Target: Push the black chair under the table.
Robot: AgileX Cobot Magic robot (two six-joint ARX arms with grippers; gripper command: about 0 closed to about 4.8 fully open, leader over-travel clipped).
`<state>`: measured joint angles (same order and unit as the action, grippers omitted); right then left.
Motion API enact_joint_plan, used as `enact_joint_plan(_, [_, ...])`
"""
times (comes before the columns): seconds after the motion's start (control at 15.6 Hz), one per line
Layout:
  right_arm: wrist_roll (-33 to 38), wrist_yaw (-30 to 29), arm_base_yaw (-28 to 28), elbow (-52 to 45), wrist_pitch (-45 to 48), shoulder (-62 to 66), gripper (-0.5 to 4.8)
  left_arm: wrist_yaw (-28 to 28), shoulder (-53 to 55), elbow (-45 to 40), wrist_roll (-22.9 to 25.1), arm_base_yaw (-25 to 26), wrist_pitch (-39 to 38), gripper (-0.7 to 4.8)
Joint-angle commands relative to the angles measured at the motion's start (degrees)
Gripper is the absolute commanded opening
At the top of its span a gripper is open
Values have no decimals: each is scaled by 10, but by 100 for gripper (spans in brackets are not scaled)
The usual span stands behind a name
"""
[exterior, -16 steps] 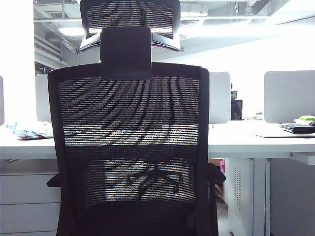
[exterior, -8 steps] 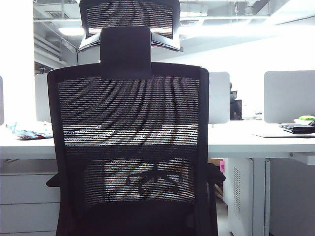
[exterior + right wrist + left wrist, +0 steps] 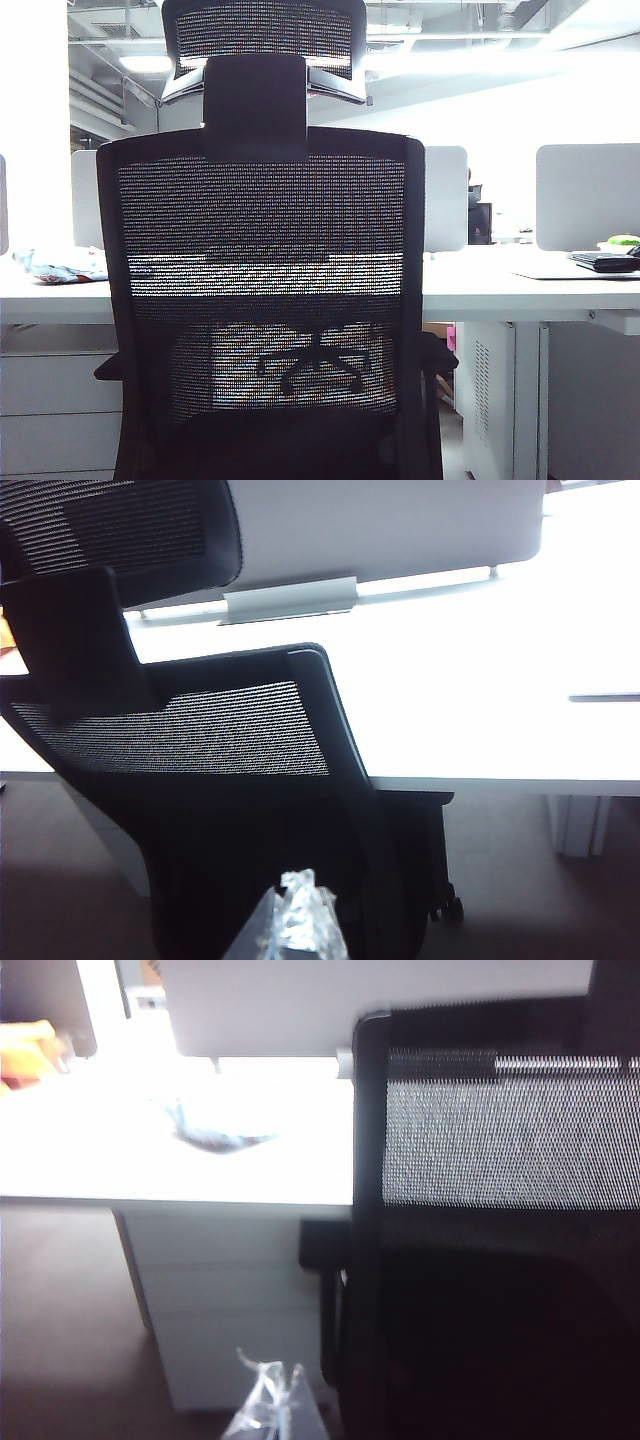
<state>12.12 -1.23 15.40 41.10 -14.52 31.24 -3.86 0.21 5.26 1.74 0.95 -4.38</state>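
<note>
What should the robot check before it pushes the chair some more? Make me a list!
1. Chair faces the table: ok.
2. Chair upright: ok.
3. Gap under the table free: cannot tell, the chair hides it.
4. Left tool near the chair's back edge: ok; touching, cannot tell.
5. Right tool near the chair back: ok; touching, cannot tell.
6. Tools open or shut: cannot tell, only wrapped tips show.

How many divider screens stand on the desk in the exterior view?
3 at least: one left of the black chair, one just right of it, one far right. The chair may hide more.
</note>
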Motion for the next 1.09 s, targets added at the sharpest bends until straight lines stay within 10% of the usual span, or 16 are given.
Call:
enact_joint_plan(0.06, [-2,0,1,2,6,0,-9,0,0,-15,-7,-14,10,-5])
enact_joint_plan(1.09, [-2,1,1,2,6,0,-9,0,0,-47,-24,-33,42,-5])
